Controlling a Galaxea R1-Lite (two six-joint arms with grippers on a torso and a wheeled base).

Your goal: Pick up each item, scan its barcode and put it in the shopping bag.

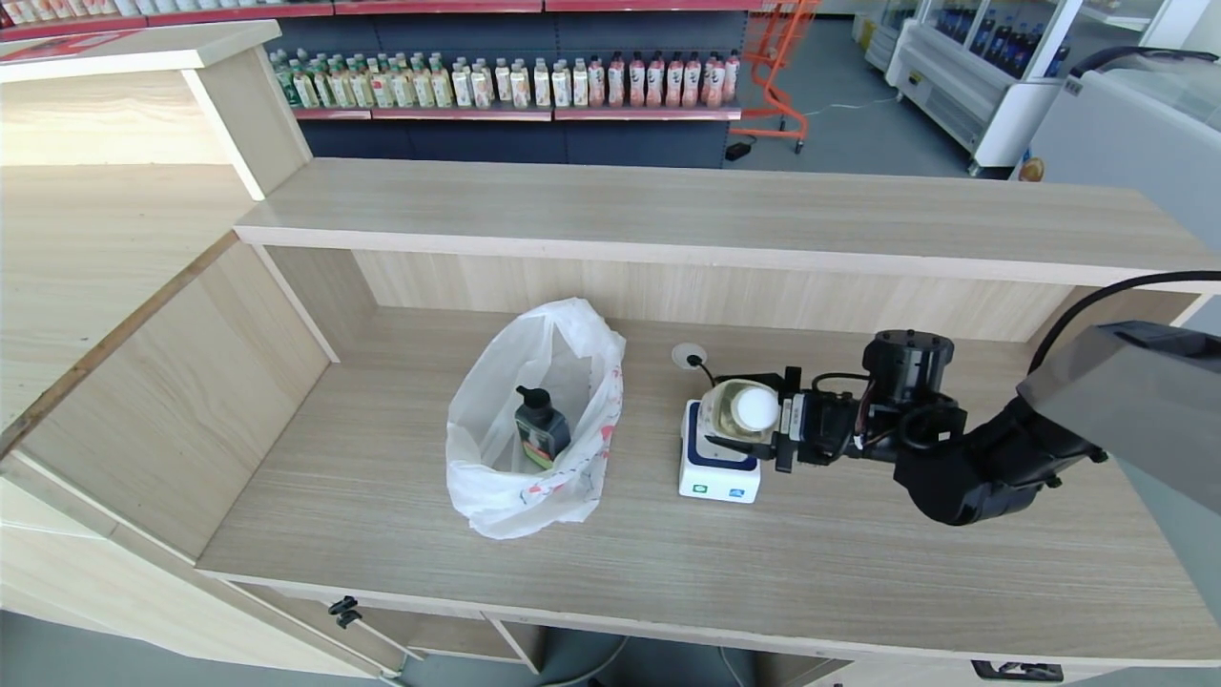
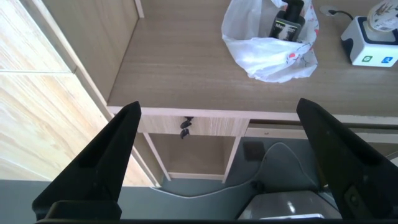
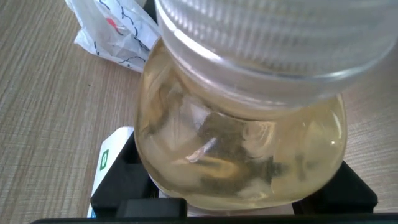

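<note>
— So, where's the bottle [image 1: 749, 408]?
— Clamped in the right gripper [image 1: 755, 420], white cap on, directly over the scanner [image 1: 720, 474] on the counter [image 1: 858, 563].
— And the shopping bag [image 1: 477, 477]?
— Just beside the scanner, mouth open, a dark pump bottle [image 1: 541, 429] standing inside.
— The left gripper [image 2: 219, 107]?
— Spread wide, holding nothing, out past the counter's front edge.

Pump bottle [image 1: 541, 429] in shopping bag [image 1: 496, 482]; scanner [image 1: 717, 479] right of bag; jar [image 1: 736, 408] in right hand [image 1: 758, 420] over scanner.
</note>
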